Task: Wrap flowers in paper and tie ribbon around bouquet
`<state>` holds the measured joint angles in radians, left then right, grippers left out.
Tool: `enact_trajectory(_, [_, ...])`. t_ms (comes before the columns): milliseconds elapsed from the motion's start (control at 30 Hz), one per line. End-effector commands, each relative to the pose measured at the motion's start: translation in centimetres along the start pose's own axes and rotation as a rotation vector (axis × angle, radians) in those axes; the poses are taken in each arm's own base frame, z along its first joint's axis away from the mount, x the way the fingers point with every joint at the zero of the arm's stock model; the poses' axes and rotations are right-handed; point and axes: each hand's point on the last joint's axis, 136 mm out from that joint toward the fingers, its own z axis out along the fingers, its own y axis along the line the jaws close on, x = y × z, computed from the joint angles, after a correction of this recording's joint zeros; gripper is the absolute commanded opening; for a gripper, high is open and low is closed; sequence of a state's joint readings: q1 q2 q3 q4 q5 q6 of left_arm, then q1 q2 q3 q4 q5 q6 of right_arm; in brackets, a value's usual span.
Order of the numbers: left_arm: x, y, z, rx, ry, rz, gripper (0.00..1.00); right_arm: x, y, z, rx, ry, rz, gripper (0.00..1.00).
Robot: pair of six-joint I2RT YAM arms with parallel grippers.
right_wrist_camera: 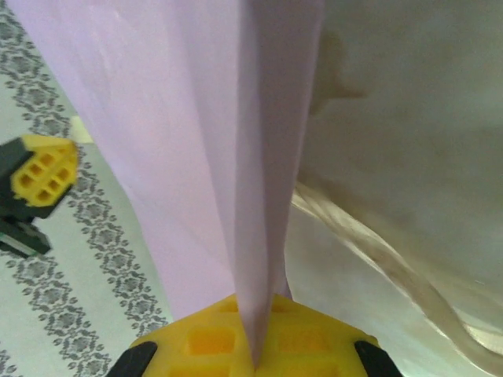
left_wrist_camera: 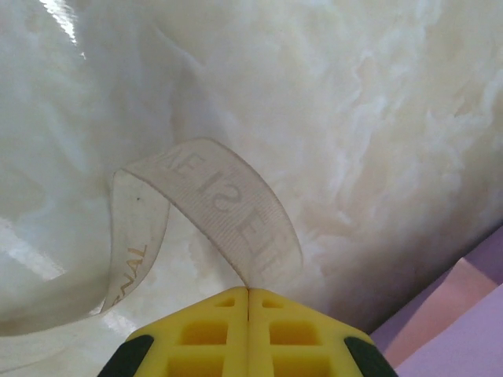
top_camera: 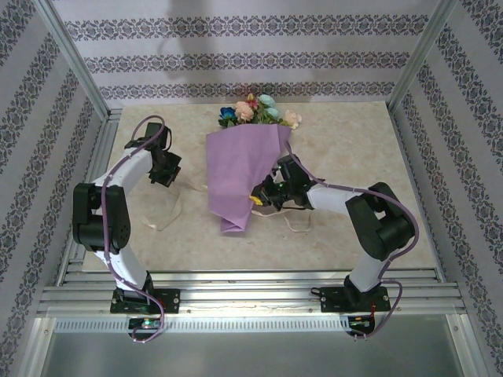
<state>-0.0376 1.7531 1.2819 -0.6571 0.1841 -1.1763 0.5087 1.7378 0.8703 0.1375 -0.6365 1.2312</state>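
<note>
the bouquet [top_camera: 240,177] lies mid-table, flowers [top_camera: 259,111] at twelve o'clock. the right gripper [right_wrist_camera: 253,318], clamped on its paper [right_wrist_camera: 228,157] fold at four o'clock, could tear it by tugging; the left gripper [left_wrist_camera: 248,302], pinching the ribbon [left_wrist_camera: 224,204] at nine o'clock, may lose the floppy end.

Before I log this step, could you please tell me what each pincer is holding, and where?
Left pincer: the ribbon, pinched at the foot of its loop. Right pincer: the paper, pinched by a fold.
</note>
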Motion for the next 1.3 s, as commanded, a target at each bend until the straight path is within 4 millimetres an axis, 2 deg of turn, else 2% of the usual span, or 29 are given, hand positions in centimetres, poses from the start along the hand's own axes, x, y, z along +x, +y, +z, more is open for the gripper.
enact_trajectory(0, [0.9,1.4,0.9,-0.028,0.048,0.002,0.00,0.4,-1.6,0.4,0.045,0.010,-0.001,0.07])
enact_trajectory(100, [1.3,2.2,0.6,-0.034,0.048,-0.004,0.00,0.5,-2.4,-0.3,0.107,0.006,0.000,0.31])
enact_trajectory(167, [1.4,2.7,0.3,-0.042,0.046,0.001,0.00,0.5,-2.6,-1.9,0.171,-0.038,-0.019,0.41])
enact_trajectory(233, [1.6,3.1,0.2,-0.051,0.055,0.004,0.00,0.3,-3.2,-4.9,0.271,-0.118,-0.045,0.50])
enact_trajectory(300, [1.9,3.4,0.2,-0.057,0.063,0.006,0.00,-0.2,-3.9,-8.2,0.366,-0.210,-0.047,0.55])
enact_trajectory(367, [1.9,3.7,0.1,-0.061,0.061,0.007,0.00,-0.5,-5.8,-11.2,0.439,-0.288,0.023,0.57])
enact_trajectory(433, [1.8,3.8,-0.1,-0.059,0.055,0.001,0.00,-0.6,-8.0,-12.6,0.437,-0.329,0.142,0.51])
enact_trajectory(500, [1.6,3.7,-0.2,-0.049,0.049,-0.004,0.00,-0.4,-9.3,-12.4,0.412,-0.335,0.248,0.47])
enact_trajectory(533, [1.5,3.6,-0.3,-0.042,0.050,-0.010,0.00,-0.2,-9.3,-11.7,0.388,-0.323,0.297,0.45])
enact_trajectory(700, [1.6,3.3,-0.2,-0.040,0.063,-0.012,0.00,0.1,-7.5,-7.8,0.315,-0.290,0.407,0.44])
enact_trajectory(833, [1.6,3.3,-0.2,-0.037,0.067,-0.010,0.00,-0.5,-6.3,-6.1,0.321,-0.286,0.455,0.44])
enact_trajectory(1067, [1.4,2.8,-0.1,-0.025,0.075,0.001,0.00,-2.9,-8.8,-3.5,0.370,-0.320,0.587,0.42])
enact_trajectory(1167, [1.3,2.4,-0.1,-0.016,0.082,0.000,0.00,-4.0,-9.5,-2.8,0.375,-0.328,0.632,0.33])
enact_trajectory(1233, [1.2,1.8,0.1,0.007,0.091,0.006,0.00,-5.1,-9.3,-3.3,0.378,-0.363,0.616,0.23])
enact_trajectory(1267, [1.2,1.5,0.3,0.018,0.096,0.007,0.00,-5.7,-9.0,-3.8,0.389,-0.386,0.599,0.15])
